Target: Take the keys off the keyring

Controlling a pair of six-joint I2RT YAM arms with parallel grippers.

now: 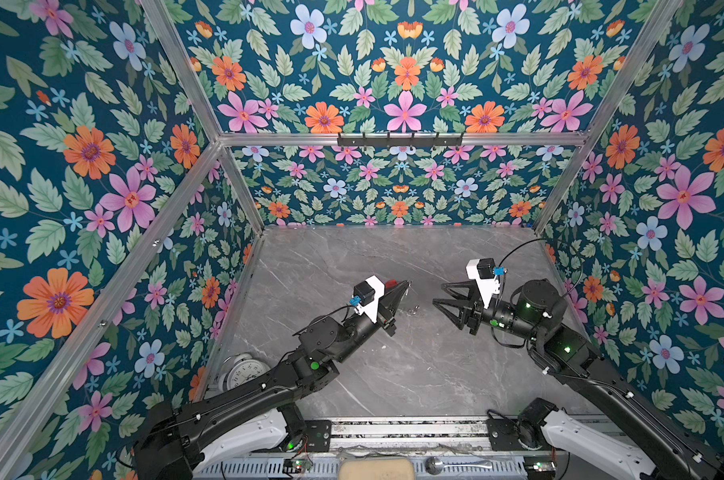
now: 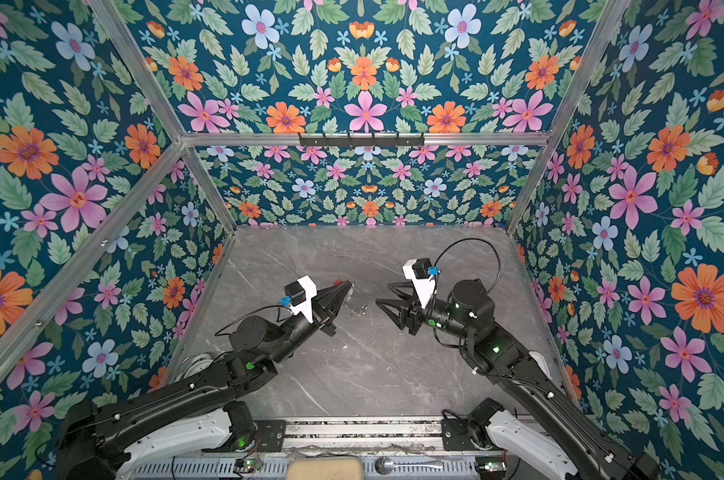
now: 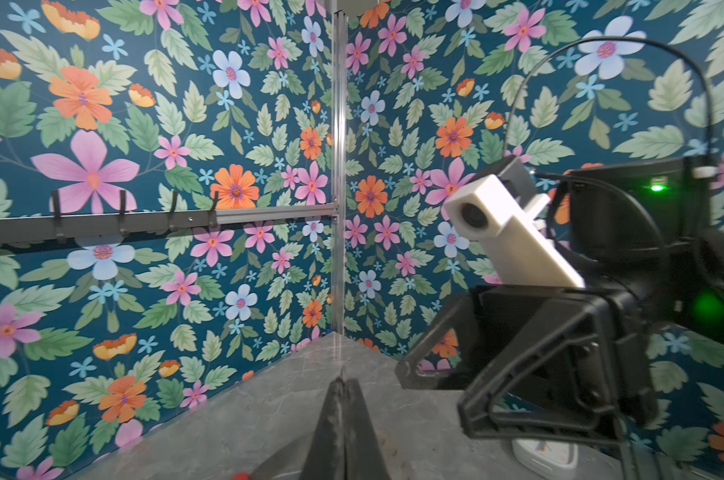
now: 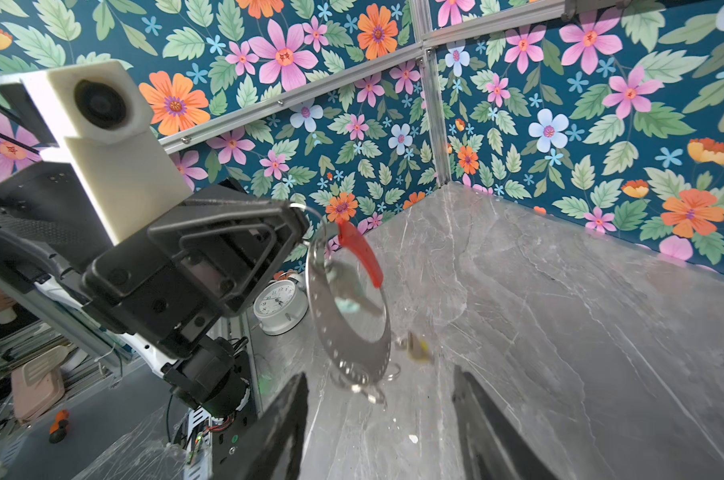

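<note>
My right gripper [image 1: 440, 293] stands with jaws half apart and empty, just short of the keyring [image 4: 364, 363], which hangs over the table [image 4: 559, 332]. I should close on the yellow-tagged key [image 4: 418, 347] itself, not the small silver rings [image 4: 376, 397], and pull gently. I count one clear key, one blurred pale shape [image 4: 345, 305] that may be a second, and at least two small rings. Beyond, my left gripper [image 4: 291, 218] is clamped on the hoop's top beside its red section [image 4: 362, 253]; behind it, one clock [image 4: 279, 305].

White alarm clock [image 1: 244, 370]; black hook rail [image 1: 399, 140]
</note>
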